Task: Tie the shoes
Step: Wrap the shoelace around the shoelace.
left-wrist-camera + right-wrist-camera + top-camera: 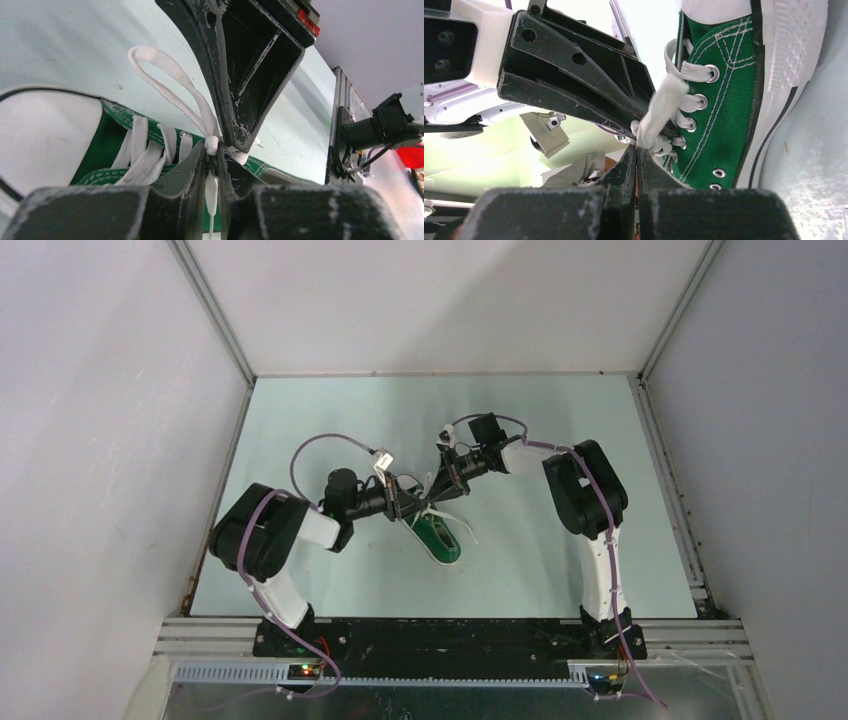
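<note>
The green canvas sneaker point(441, 539) lies on the table between the arms, with its white toe cap point(45, 135) near the left wrist camera. My left gripper point(410, 505) is shut on a white lace point(212, 190) at the knot over the eyelets, seen between its tips in the left wrist view point(212, 152). My right gripper point(447, 480) meets it from the far side and is shut on a bunched lace point(664, 105) at its tips point(637, 147). A lace loop point(165, 70) stands free above the shoe. The green side with eyelets point(724, 100) shows right of centre in the right wrist view.
A loose lace end point(466, 531) trails on the pale green table to the right of the shoe. White walls close in the back and both sides. A metal rail point(672, 480) runs along the table's right edge.
</note>
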`<state>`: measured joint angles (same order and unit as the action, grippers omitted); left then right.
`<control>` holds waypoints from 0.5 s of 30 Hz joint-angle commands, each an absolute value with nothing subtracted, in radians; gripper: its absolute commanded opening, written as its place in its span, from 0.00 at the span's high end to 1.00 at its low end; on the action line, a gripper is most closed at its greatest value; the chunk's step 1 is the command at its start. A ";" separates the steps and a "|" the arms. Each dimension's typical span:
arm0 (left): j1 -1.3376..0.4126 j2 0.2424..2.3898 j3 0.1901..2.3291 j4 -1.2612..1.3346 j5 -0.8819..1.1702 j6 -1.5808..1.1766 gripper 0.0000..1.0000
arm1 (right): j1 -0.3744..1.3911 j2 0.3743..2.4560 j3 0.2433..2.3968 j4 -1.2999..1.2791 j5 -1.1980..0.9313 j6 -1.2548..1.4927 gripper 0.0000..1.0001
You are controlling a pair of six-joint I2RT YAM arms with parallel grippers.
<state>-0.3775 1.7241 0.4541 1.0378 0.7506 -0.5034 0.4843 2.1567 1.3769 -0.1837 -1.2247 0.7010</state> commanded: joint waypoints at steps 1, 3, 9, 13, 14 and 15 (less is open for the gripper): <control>-0.405 1.666 0.468 1.092 0.872 -0.403 0.79 | 0.501 2.096 1.397 -0.143 -1.254 0.707 1.00; -0.402 1.661 0.477 1.046 0.886 -0.351 0.79 | 0.499 2.094 1.396 -0.152 -1.254 0.700 1.00; -0.397 1.653 0.471 0.985 0.873 -0.267 0.83 | 0.498 2.093 1.395 -0.181 -1.244 0.681 1.00; -0.404 1.665 0.442 1.083 0.731 -0.306 0.95 | 0.503 2.088 1.393 -0.220 -1.229 0.651 1.00; -0.405 1.676 0.442 1.096 0.681 -0.314 0.99 | 0.505 2.088 1.392 -0.221 -1.227 0.650 1.00; -0.409 1.680 0.444 1.118 0.657 -0.335 0.99 | 0.506 2.087 1.389 -0.223 -1.226 0.651 1.00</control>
